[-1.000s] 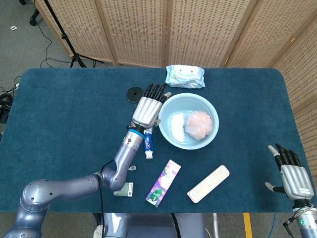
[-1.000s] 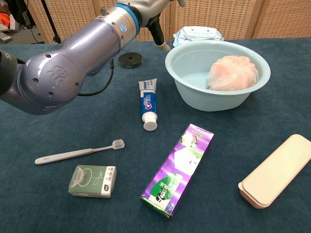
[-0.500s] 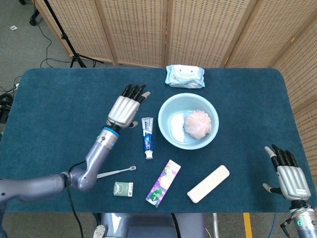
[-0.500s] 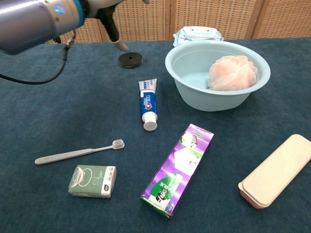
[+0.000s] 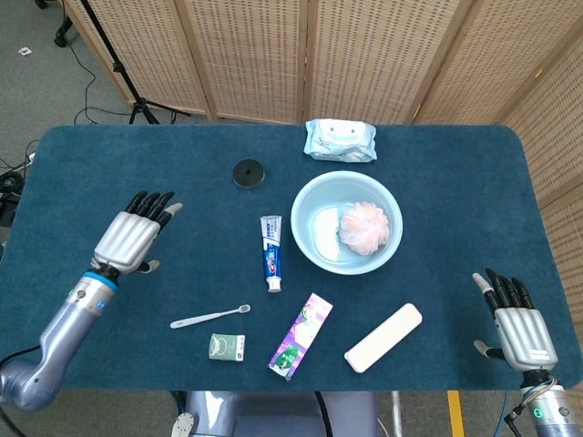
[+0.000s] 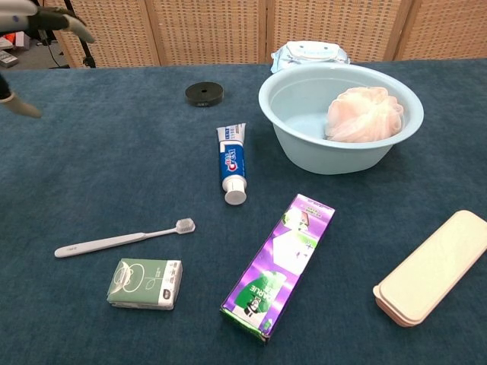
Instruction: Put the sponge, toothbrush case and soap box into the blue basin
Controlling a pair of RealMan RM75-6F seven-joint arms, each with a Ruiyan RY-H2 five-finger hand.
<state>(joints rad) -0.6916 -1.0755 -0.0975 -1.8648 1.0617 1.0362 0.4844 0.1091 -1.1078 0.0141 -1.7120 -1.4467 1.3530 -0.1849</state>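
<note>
The pale blue basin (image 5: 317, 229) (image 6: 293, 129) stands right of the table's middle, with the pink mesh sponge (image 5: 367, 228) (image 6: 364, 114) lying inside it. In front of the basin, the cream toothbrush case (image 5: 383, 338) (image 6: 432, 267) lies flat on the cloth. A small green soap box (image 5: 226, 347) (image 6: 144, 283) lies near the front edge, left of centre. My left hand (image 5: 137, 238) (image 6: 42, 19) hovers far left with fingers spread, holding nothing. At the front right corner my right hand (image 5: 517, 324) is also spread and holds nothing; the chest view does not show it.
A toothpaste tube (image 5: 271, 264) (image 6: 232, 163) lies left of the basin. Nearer the front are a white toothbrush (image 5: 209, 316) (image 6: 122, 239) and a purple carton (image 5: 301, 335) (image 6: 279, 264). A black disc (image 5: 246, 173) (image 6: 204, 93) and a wipes pack (image 5: 340, 139) (image 6: 310, 53) sit behind.
My left hand has drawn away from the basin's left rim, sweeping left and toward the front of the table. The right hand has crept slightly left. No object has moved.
</note>
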